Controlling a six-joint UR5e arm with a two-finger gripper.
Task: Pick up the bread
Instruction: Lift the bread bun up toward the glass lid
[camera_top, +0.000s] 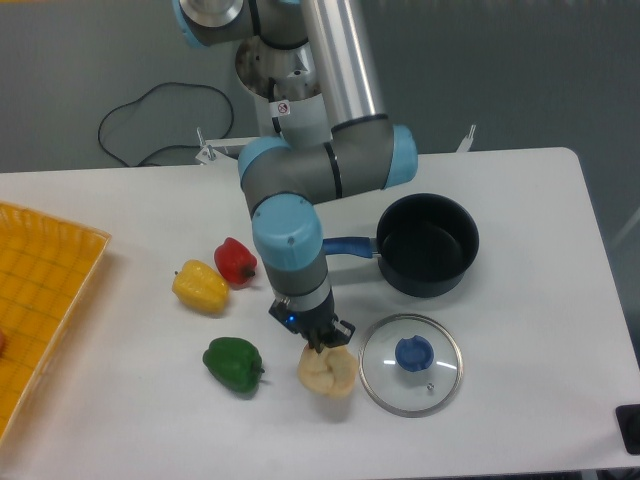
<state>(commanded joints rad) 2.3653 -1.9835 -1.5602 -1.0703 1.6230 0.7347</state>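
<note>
The end effector (326, 340) is gripping the top of the bread (328, 372); the bread is held in the air between the green pepper (233, 364) and glass lid (411, 363) above the tabletop (520, 300).

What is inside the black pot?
The black pot shows only its dark, bare inner floor; nothing lies in it. Its glass lid rests apart on the table, so no part of the inside is covered.
</note>
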